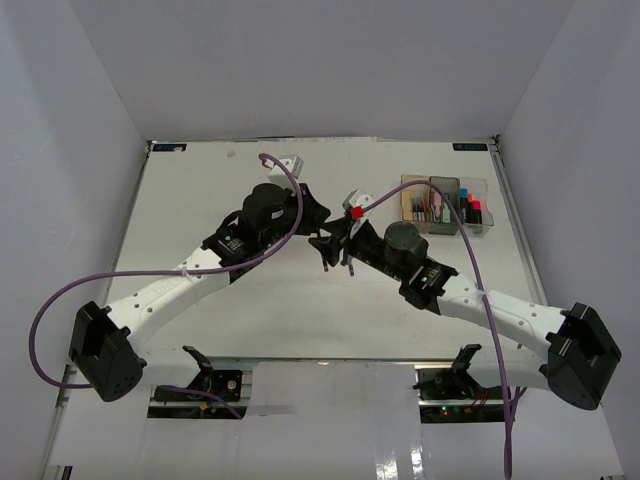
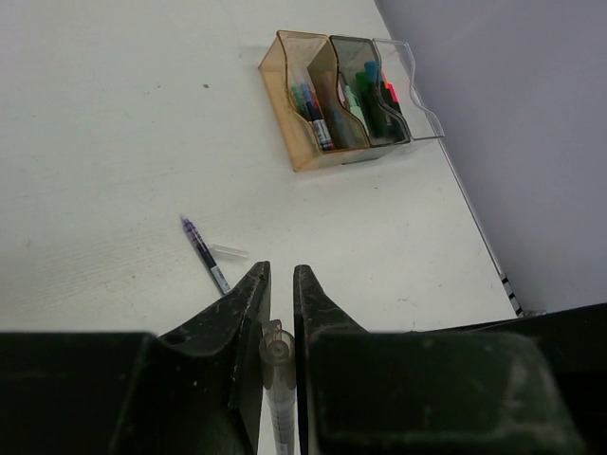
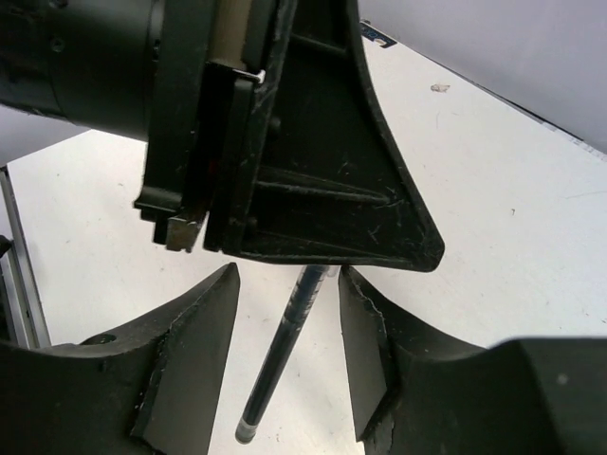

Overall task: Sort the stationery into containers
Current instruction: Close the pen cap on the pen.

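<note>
In the middle of the top view, the left gripper (image 2: 282,275) is clamped on a thin pen (image 3: 278,360). Its dark shaft hangs between the right gripper (image 3: 287,284)'s spread fingers. The bins (image 2: 289,133) sit upper right.

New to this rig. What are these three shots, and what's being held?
Two robot arms are bolted at the near edge of a table. The wide picture comes from a fixed overhead camera; the other two come from cameras on each wrist, looking past their own fingers. On the table sit three bins holding markers, and a purple-tipped pen lies loose. The left gripper is shut on a clear pen barrel. The right gripper is open, with the same pen's dark shaft between its fingers; the left gripper holds it up off the table.
</note>
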### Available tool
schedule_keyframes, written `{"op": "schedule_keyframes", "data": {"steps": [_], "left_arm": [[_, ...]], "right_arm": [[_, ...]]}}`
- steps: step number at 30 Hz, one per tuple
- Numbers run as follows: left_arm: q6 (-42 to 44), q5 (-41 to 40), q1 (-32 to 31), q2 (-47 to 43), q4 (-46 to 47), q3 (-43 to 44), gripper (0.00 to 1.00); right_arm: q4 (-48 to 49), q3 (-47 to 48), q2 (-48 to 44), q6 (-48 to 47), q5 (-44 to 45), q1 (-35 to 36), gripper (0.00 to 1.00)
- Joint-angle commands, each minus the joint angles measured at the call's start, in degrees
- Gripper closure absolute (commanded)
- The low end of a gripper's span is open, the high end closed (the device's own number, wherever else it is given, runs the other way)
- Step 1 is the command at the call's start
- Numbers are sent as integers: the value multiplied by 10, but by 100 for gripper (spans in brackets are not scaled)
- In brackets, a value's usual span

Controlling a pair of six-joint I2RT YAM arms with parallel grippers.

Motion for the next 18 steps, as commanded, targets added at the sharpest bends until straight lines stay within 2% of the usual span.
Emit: {"op": "schedule_keyframes", "data": {"steps": [1,11,17,18], "left_arm": [[13,23,-3,-43,45,-12,100],[5,42,-3,-65,66,-23,100],[7,44,-3,-64,65,-31,99],[6,44,-3,-62,66,-32,92]], "right_arm": [[8,1,-11,6,16,3,48],[0,-2,-8,13,15,3,60],[-5,-4,-24,13,16,3,84],[-10,-3,-24,13,17,3,88]]}}
